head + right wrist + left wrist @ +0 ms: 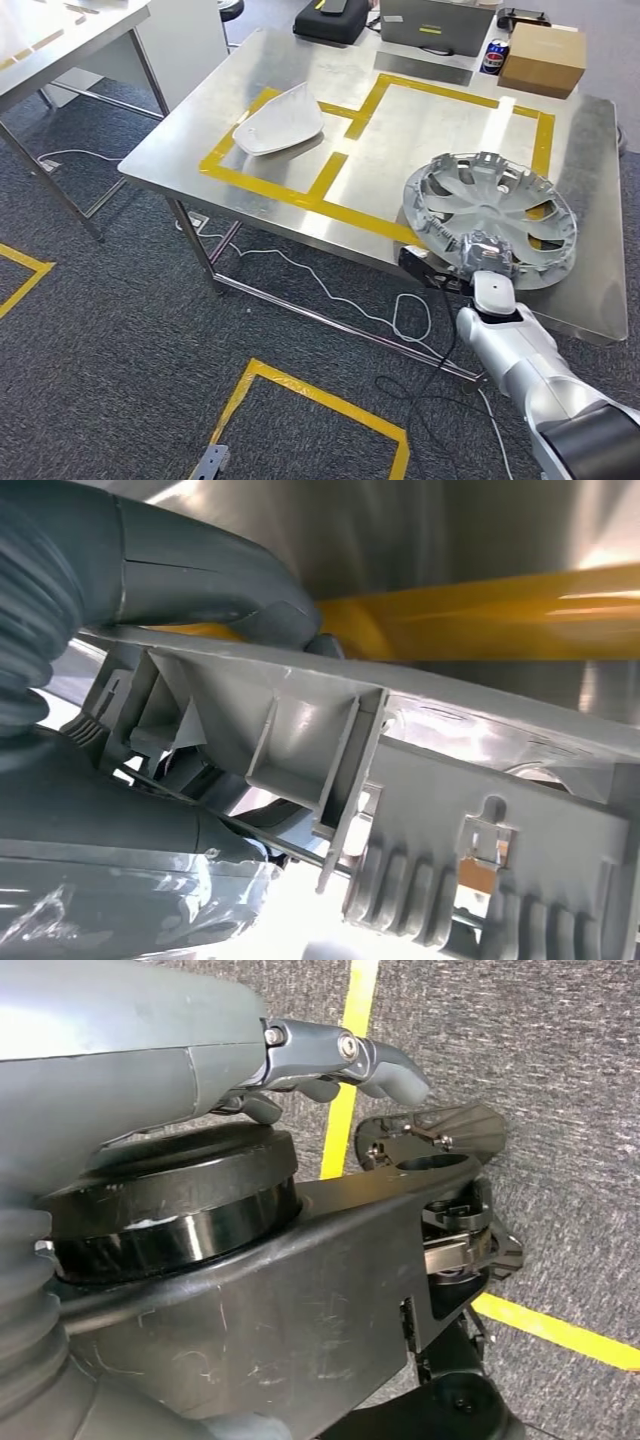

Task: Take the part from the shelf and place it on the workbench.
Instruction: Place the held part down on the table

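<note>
A silver wheel cover (490,215) lies inner side up on the steel workbench (423,130), at its near right, partly over the yellow tape lines. My right hand (487,262) grips the cover's near rim. In the right wrist view the thumb (219,585) presses one face of the ribbed grey cover (453,820) and darker fingers (136,830) lie against the other. My left hand (226,1050) hangs over grey carpet with its fingers (377,1065) stretched out and nothing in them.
A white curved part (279,120) rests in the taped square at the bench's left. At the far edge stand a cardboard box (543,58), a can (495,55), a grey laptop (434,22) and a black bag (332,18). Cables (340,300) trail on the carpet under the bench.
</note>
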